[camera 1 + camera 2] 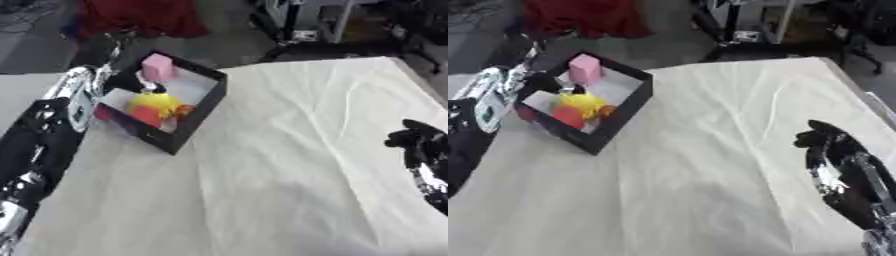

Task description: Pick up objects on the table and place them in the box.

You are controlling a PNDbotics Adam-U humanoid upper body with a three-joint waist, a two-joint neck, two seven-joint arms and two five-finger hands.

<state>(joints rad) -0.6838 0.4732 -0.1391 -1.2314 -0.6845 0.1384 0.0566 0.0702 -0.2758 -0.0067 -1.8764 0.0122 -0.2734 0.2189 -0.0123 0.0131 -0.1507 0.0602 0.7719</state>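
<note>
My left hand (131, 82) sat at the box's (194, 117) left wall, reaching inside; fingers' state I couldn't tell. Box was near the table's (289, 165) far-left edge w/ 1 pink block (158, 67), 1 yellow thing (154, 101), 2 red-orange things (147, 115) inside. Wide bare cloth between box & my right hand (826, 142), which was open and empty by the right edge.

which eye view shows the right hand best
The right eye view: the right hand shows whole above the white cloth, with its forearm running to the lower right corner. In the left eye view it sits at the right edge, forearm partly cut off. Its fingers are open.
</note>
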